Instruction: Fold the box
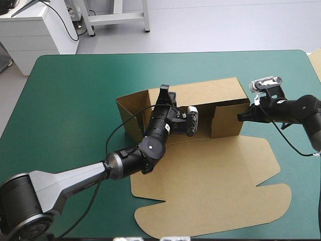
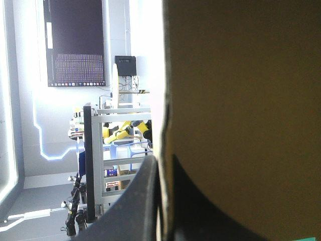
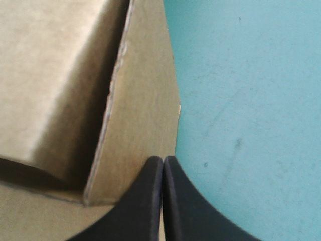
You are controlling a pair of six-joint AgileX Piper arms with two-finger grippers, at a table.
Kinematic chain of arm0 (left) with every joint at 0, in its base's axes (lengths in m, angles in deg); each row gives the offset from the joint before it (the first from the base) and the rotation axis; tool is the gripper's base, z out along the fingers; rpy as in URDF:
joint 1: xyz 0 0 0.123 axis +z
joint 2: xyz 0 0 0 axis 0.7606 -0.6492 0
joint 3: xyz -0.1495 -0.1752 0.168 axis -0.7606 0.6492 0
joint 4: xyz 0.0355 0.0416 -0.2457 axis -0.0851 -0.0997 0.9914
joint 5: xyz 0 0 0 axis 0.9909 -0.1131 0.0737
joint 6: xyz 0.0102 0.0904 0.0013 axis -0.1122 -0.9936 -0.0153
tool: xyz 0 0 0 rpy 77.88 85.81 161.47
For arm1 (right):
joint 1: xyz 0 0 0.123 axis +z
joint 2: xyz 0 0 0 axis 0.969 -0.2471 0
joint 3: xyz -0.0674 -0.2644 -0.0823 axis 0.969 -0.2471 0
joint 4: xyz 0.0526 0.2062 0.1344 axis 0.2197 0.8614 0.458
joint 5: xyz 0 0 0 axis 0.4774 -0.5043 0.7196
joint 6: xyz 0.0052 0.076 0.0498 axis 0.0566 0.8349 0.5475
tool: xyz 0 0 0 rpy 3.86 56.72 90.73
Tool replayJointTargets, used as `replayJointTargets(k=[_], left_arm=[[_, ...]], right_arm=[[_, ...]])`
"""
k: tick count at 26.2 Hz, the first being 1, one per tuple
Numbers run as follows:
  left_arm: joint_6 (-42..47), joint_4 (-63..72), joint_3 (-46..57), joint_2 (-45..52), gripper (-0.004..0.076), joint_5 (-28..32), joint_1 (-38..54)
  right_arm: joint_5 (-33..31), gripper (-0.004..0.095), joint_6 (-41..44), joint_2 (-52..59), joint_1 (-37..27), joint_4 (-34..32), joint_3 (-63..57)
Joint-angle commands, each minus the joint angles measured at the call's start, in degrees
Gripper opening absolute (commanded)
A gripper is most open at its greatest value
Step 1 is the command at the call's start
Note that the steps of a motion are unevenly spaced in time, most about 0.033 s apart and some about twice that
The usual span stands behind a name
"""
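at mid-table the brown box (image 1: 200,95) is seen, walls raised, lid flat. its far wall is pinched by the left gripper (image 1: 164,91); the right gripper (image 1: 242,116), fingers together, is set against the end wall, which could be buckled if pushed.

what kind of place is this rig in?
Likely a robot lab bench, not a packing line: the left gripper and right gripper, on two arms, work a single half-folded box on a teal-green table.
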Motion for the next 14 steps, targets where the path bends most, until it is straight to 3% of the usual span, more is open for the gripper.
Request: replayJointTargets(k=[1, 6, 8, 11, 14], left_arm=[[0.5, -3.1, -1.1, 2.4, -0.0008, -1.1, -0.6], [0.5, -3.1, -1.1, 2.4, -0.0008, -1.1, -0.6], [0.5, -3.1, -1.1, 2.4, -0.0008, -1.1, -0.6], [0.7, -3.1, -1.1, 2.4, -0.0008, -1.1, -0.6], [0.7, -3.1, -1.1, 2.4, -0.0008, -1.1, -0.6]], right_arm=[[-0.9, -0.0015, -2.5, 2.6, -0.4, 0.7, 1.5], [-5.6, 0.0062, -3.5, 2.6, -0.4, -7.1, 1.5], [-5.6, 0.0146, -5.9, 2.6, -0.4, -7.5, 1.5], [-5.5, 0.0398, -16.9, 2.6, 0.0, -6.7, 1.6], [-3.5, 0.0458, -18.1, 2.6, 0.0, -6.9, 1.6]])
